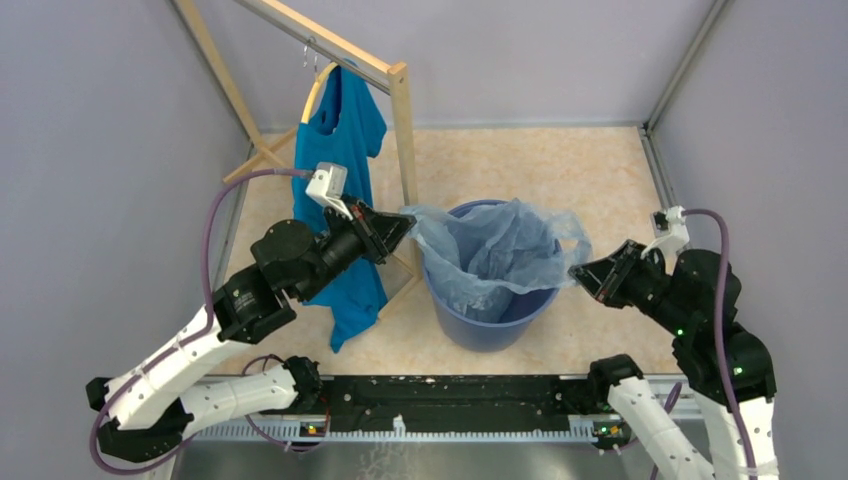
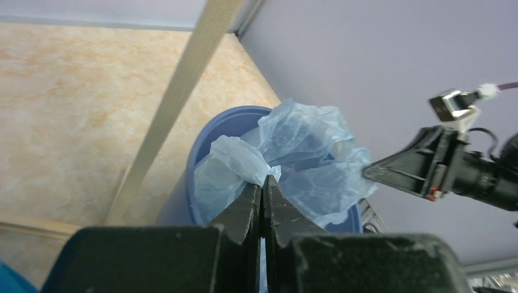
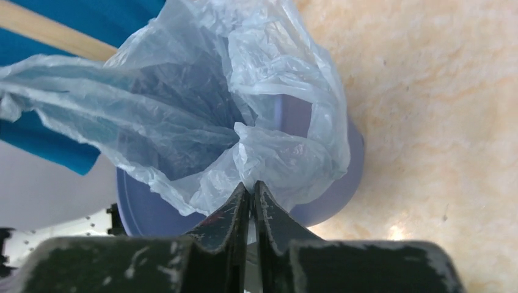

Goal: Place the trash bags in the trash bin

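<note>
The round blue trash bin [image 1: 490, 322] stands on the floor between my arms. The pale-blue translucent trash bag [image 1: 495, 245] sits in its mouth, stretched open, with its lower part hanging inside the bin. My left gripper [image 1: 408, 224] is shut on the bag's left edge above the bin's left rim. My right gripper [image 1: 574, 270] is shut on the bag's right edge at the right rim. In the left wrist view the gripper [image 2: 264, 180] pinches the bag [image 2: 305, 152] over the bin [image 2: 211, 143]. In the right wrist view the gripper [image 3: 250, 186] pinches the bag [image 3: 201, 104] over the bin [image 3: 330, 195].
A wooden clothes rack [image 1: 402, 130] stands just behind and left of the bin, with a teal T-shirt [image 1: 345, 170] on a hanger beside my left arm. Grey walls close in the beige floor [image 1: 560, 170] on three sides.
</note>
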Motion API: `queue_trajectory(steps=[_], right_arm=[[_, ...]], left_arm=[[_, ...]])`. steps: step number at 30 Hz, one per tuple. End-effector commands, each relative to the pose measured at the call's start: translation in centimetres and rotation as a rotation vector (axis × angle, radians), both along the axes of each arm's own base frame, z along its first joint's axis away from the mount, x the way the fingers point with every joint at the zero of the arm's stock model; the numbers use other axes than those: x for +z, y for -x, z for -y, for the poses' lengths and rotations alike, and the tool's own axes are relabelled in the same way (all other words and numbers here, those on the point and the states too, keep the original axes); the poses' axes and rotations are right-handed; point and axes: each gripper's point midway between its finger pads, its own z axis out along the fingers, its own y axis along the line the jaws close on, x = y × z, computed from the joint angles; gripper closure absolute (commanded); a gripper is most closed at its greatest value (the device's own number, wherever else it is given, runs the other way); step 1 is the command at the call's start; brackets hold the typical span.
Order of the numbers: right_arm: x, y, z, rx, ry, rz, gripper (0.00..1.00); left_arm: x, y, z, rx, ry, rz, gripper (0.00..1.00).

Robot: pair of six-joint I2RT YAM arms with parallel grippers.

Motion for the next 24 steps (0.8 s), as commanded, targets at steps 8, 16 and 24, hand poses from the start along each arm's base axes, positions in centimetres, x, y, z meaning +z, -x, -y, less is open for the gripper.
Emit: queue_trajectory(steps=[8,16,24], right_arm=[[4.1,-0.2,-1.2,0.198,0.128,0.216,1.0],[4.3,-0.2,-1.3,0.212,0.142,0.255,1.0],[5.0,0.2,-1.4,0.216,0.124,0.291,1.0]], left_arm=[[-1.9,-0.4,-2.5,0.094,-0.11,-0.04,0.42],[-3.0,2.3,-0.3,-0.096,-0.104,-0.084,0.01],[-4.8,4.9,0.7,-0.254,-0.105,-0.087,0.01]])
